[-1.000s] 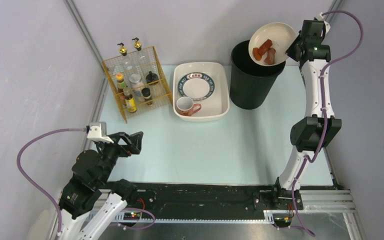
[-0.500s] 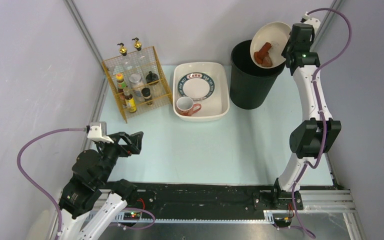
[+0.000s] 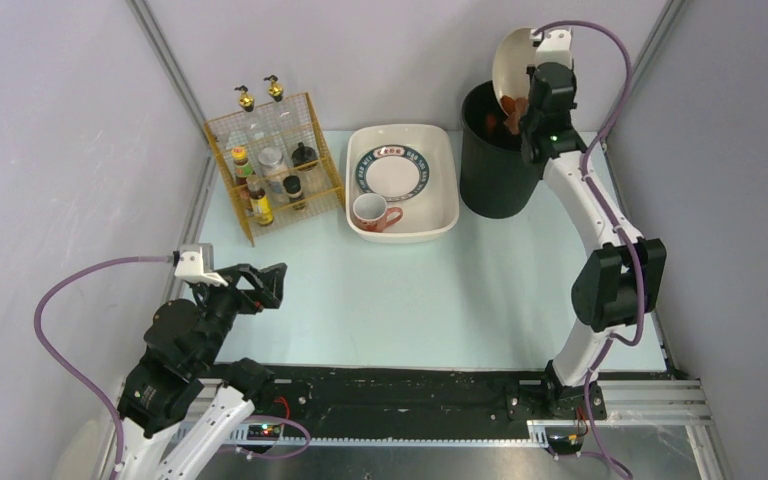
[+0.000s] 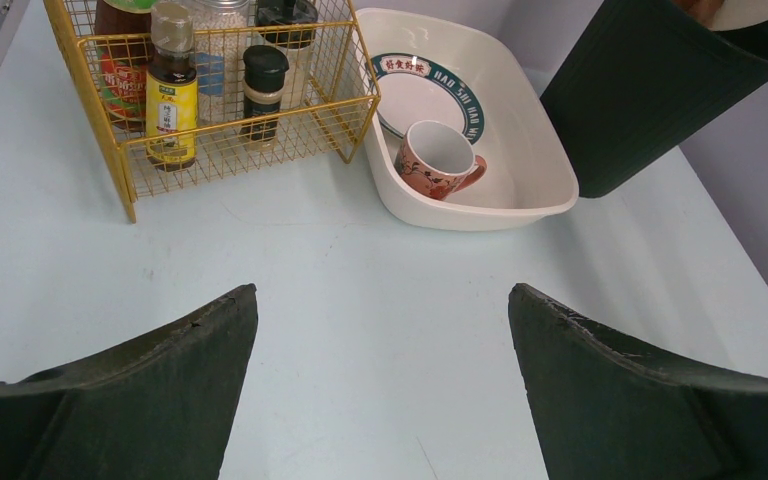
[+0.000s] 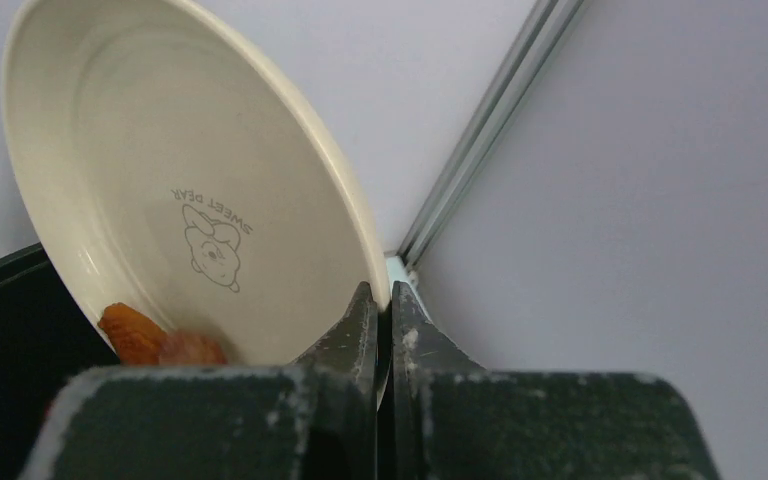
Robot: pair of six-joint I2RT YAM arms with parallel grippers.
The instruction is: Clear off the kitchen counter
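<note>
Right tool (image 5: 381, 297): jaws pinched tight on the rim of the cream plate (image 5: 190, 180). The plate is tipped steeply, nearly on edge, above the mouth of the black bin (image 3: 495, 180). Orange-brown food scraps (image 5: 155, 342) sit at the plate's low edge, over the bin's opening. A small bear print and the words "SWEET PEAR" show on the plate's face.

Left tool (image 4: 382, 290): jaws spread wide with nothing between them. I hold it above the near-left part of the bench (image 3: 410, 300), well apart from everything on it.

Bench: a pale mint-blue top between grey rails, spread out below both my arms. Along its far edge, left to right:
- yellow wire rack (image 4: 235, 160) holding sauce bottles and spice jars, with two gold-capped bottles at the back
- white basin (image 3: 440, 215) just beside the rack
- the bin, to the basin's right, in the far-right corner

In the basin: a round dish with a dark green band (image 3: 392, 172) and a red-patterned mug (image 3: 370, 212), upright, its mouth facing up.
</note>
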